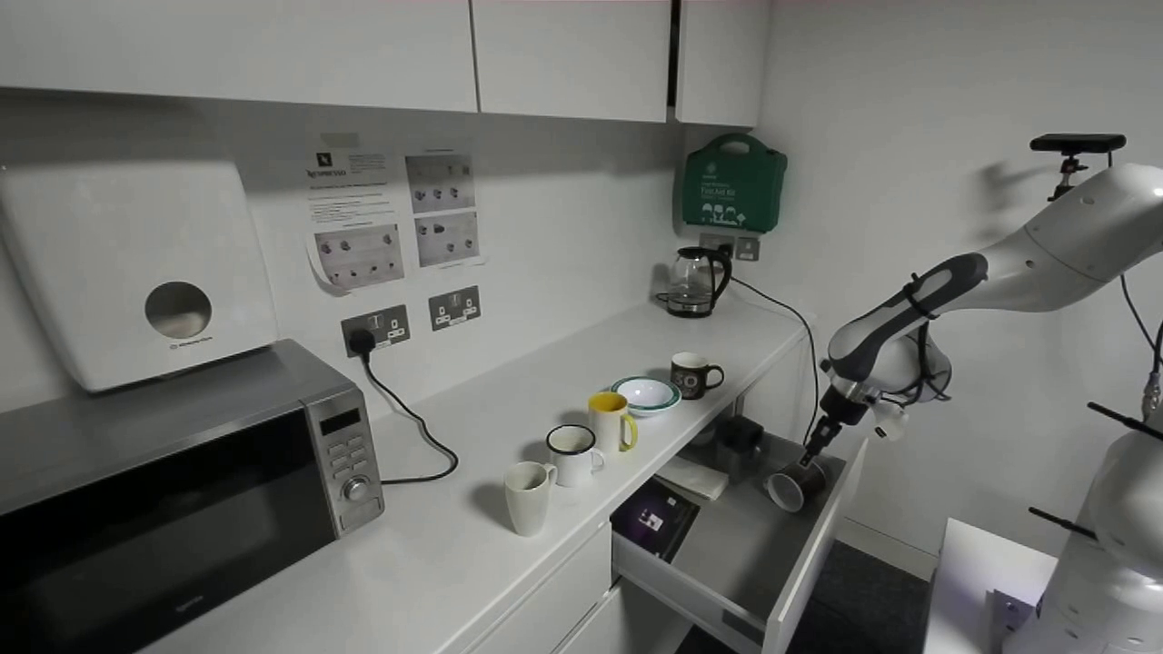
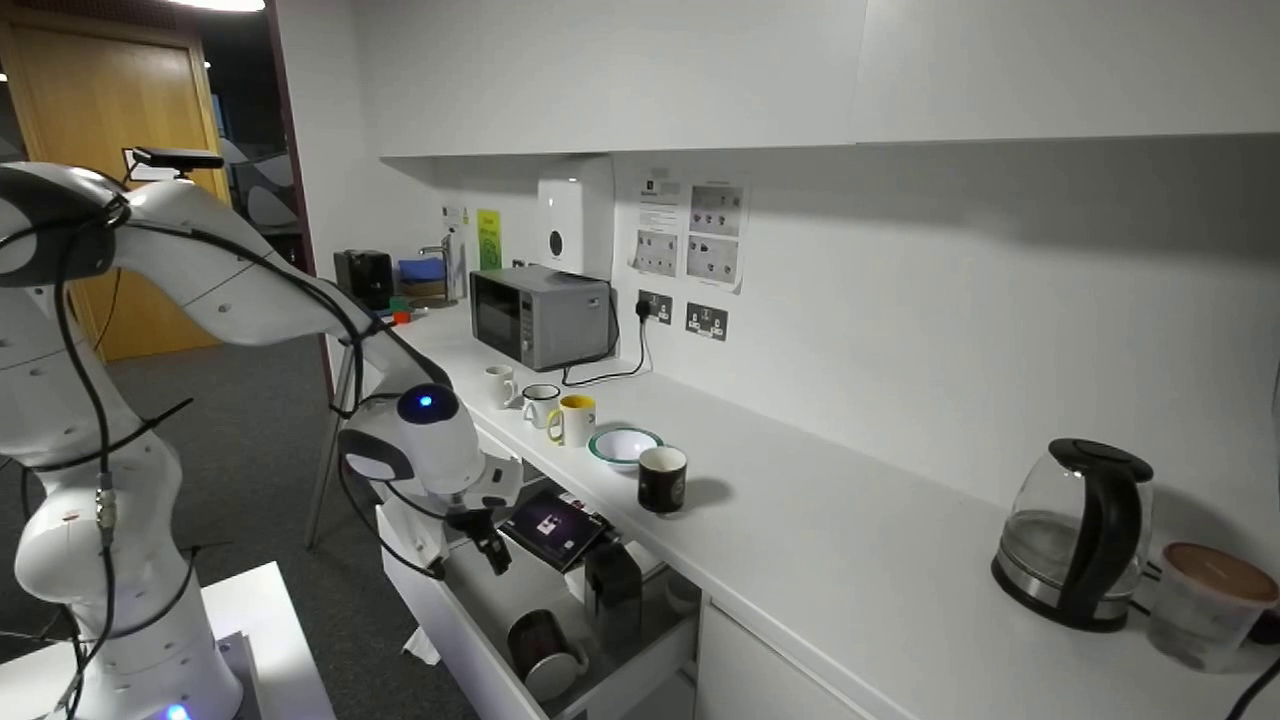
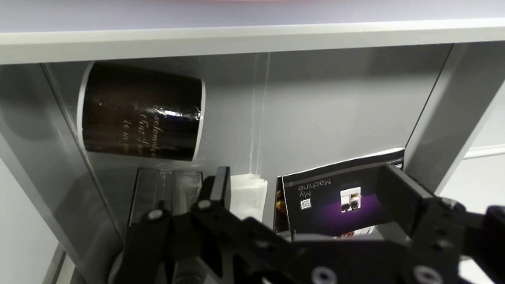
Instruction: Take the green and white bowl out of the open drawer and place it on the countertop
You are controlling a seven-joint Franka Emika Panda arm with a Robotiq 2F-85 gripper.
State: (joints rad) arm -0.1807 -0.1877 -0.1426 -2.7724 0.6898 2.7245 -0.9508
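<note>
Bowl (image 1: pixel 646 395) on white countertop (image 1: pixel 432 540), open drawer (image 1: pixel 740 549), white wall (image 1: pixel 568 218)

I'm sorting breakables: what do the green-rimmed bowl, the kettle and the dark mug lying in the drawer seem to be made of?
Bowl: glazed ceramic or enamelled metal, by its smooth white inside and green rim; the look leaves it open.
Kettle: apparently glass, since its body is see-through, with a black, plastic-looking handle.
Lying mug: probably glazed ceramic; its dark side carries a glossy highlight.

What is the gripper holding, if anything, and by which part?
Nothing: the gripper stands open over the drawer; the bowl sits on the counter.
</note>
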